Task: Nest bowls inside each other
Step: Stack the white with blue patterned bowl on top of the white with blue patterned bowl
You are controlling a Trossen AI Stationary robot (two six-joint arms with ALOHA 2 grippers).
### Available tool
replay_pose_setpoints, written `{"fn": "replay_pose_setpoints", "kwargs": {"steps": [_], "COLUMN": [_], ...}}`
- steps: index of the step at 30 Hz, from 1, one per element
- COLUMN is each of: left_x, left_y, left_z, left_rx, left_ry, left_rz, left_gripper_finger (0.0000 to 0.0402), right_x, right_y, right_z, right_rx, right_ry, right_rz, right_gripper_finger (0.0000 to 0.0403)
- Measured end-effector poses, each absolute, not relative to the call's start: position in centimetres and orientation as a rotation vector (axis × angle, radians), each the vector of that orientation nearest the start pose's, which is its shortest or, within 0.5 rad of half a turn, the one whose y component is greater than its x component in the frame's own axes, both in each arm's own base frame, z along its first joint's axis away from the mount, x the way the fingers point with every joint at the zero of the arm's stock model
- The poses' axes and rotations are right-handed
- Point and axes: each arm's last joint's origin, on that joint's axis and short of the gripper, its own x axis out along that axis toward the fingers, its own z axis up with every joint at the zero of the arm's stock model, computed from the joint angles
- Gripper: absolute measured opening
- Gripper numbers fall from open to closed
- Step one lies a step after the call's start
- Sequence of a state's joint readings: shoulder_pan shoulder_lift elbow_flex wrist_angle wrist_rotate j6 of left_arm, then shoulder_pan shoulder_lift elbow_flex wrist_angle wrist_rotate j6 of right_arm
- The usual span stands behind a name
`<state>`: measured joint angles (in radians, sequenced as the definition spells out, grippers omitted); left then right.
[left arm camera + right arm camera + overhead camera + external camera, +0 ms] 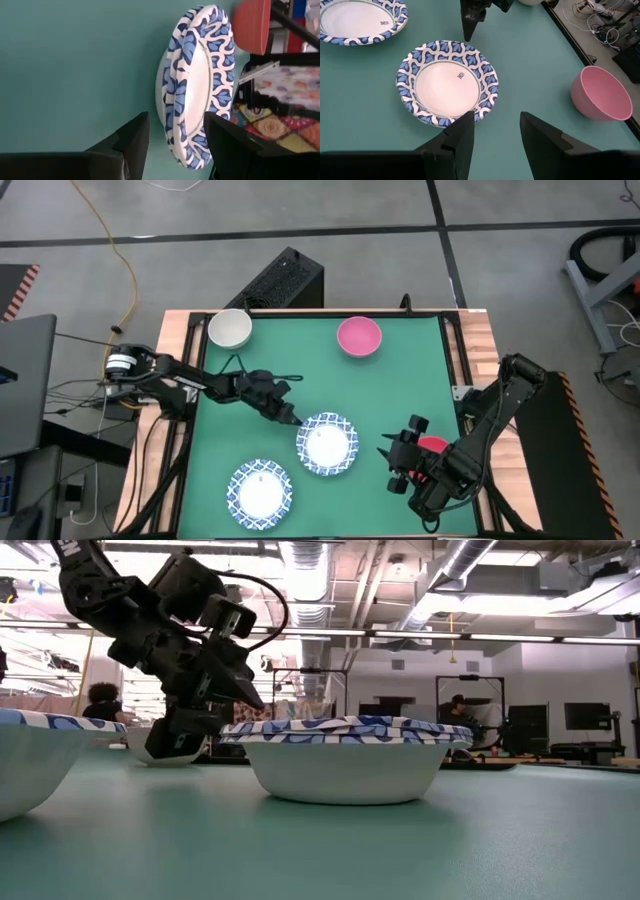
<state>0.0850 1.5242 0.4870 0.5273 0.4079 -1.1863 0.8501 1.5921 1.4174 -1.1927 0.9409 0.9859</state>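
A white bowl with a blue patterned rim sits on the green mat mid-table; the left wrist view shows two rims, one nested in the other. My left gripper is open at its far-left rim, one finger either side of the rim and just above it, touching nothing. A second blue-rimmed bowl rests near the front edge. A cream bowl and a pink bowl stand at the far side. My right gripper hovers open, right of the middle bowl. A red bowl shows partly under the right arm.
A black box stands just beyond the table's far edge. Cables lie off the left side. Bare green mat lies between the pink bowl and the middle bowl. People sit in the room behind.
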Motion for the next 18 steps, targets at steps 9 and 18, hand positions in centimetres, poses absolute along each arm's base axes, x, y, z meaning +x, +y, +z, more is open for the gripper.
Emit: {"fn": "replay_pose_setpoints", "kwargs": {"steps": [9, 18], "left_x": [24.8, 21.6], "left_y": [2.5, 0.0], "left_z": [13.6, 17.3], "left_rx": [-1.011, -0.713], "left_ry": [0.832, 0.958], "left_rz": [-0.096, -0.071], "left_gripper_finger": [0.0179, 0.0179], "right_x": [21.2, 21.2], "right_y": [20.6, 20.6], "right_z": [30.1, 30.1], "right_rx": [-0.139, -0.139], "right_ry": [0.682, 0.682], "right_rz": [-0.448, -0.448], "right_gripper_finger": [0.0179, 0.0179]}}
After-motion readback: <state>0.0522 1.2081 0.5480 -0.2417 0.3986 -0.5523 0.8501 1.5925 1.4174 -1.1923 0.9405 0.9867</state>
